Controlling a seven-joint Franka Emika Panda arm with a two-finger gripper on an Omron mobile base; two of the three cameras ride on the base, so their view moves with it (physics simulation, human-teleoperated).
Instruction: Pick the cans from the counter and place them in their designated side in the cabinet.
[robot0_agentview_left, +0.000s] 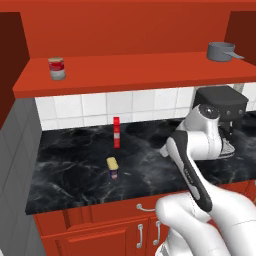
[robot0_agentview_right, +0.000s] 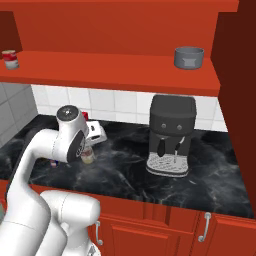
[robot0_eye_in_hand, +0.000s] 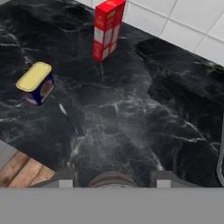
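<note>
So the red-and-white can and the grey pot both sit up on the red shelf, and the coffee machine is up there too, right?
Not quite. The can and the pot are on the shelf, but the coffee machine stands on the black counter below it, as the right base view shows.

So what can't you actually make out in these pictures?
- Round yellow-green labelled can: right base view, mostly hidden behind the white arm.
- Pincer: hand view, only its finger tips show above the grey hand body.
- Dark blue rectangular tin: lettering too blurred to read.
</note>
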